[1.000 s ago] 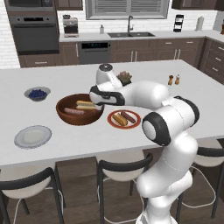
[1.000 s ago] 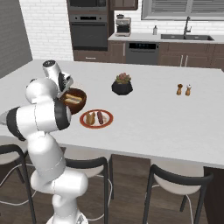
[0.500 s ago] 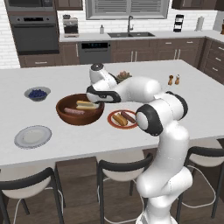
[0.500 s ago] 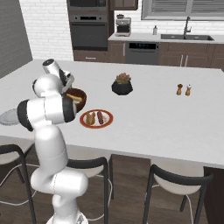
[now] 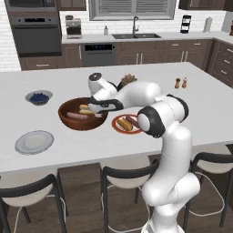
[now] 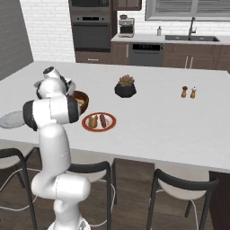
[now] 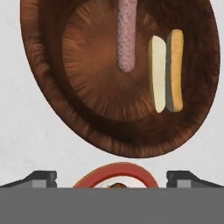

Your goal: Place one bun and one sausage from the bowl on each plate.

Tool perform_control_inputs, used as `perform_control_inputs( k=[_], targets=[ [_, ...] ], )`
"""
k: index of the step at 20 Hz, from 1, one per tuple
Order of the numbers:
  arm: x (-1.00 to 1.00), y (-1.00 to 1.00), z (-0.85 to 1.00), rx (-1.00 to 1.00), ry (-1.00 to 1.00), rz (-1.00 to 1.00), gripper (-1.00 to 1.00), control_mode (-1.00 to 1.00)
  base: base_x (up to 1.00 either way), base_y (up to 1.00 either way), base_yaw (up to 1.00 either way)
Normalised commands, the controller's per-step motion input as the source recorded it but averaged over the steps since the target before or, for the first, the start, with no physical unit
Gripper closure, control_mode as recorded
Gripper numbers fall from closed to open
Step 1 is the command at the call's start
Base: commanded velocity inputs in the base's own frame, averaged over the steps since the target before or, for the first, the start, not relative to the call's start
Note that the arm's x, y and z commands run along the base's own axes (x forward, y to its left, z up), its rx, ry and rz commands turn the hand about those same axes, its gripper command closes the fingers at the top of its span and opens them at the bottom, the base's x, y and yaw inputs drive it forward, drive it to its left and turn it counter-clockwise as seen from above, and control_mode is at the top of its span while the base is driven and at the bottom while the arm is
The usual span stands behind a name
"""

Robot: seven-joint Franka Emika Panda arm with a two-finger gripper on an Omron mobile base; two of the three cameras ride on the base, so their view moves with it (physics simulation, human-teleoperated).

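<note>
The dark-brown wooden bowl (image 5: 68, 119) (image 7: 52, 87) (image 6: 83, 97) holds a pink sausage (image 7: 127, 37) (image 5: 76, 115) and a split bun (image 7: 166, 72) (image 5: 85, 109). My gripper (image 5: 94, 108) (image 7: 111, 179) hovers over the bowl's right side, open, with nothing between its fingertips (image 7: 41, 178). To the right of the bowl, a red-rimmed plate (image 5: 116, 126) (image 6: 110, 124) (image 7: 116, 168) carries one bun (image 5: 123, 124) and one sausage (image 5: 133, 121). A grey plate (image 5: 34, 142) (image 6: 9, 119) lies bare at the front left. In the right base view my arm hides part of the bowl.
A small grey-blue bowl of berries (image 5: 38, 97) sits at the back left. A dark potted plant (image 5: 129, 81) (image 6: 126, 87) stands behind the red plate. Salt and pepper shakers (image 5: 180, 83) (image 6: 188, 92) stand further right. Stools line the counter's front edge.
The hand has moved slightly over the bowl's right side, and the elbow has shifted a little. The jaws stayed open.
</note>
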Motion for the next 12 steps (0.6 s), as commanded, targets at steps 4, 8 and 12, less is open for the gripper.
perform_control_inputs(
  k=[4, 8, 12],
  targets=[
    [0.18, 0.01, -0.29, -0.03, 0.00, 0.01, -1.00, -1.00, 0.00, 0.00, 0.00],
    [0.23, 0.00, -0.11, 0.00, 0.00, 0.01, -1.00, -1.00, 0.00, 0.00, 0.00],
    [0.39, 0.00, 0.00, 0.00, 0.00, 0.00, -1.00, -1.00, 0.00, 0.00, 0.00]
  ],
)
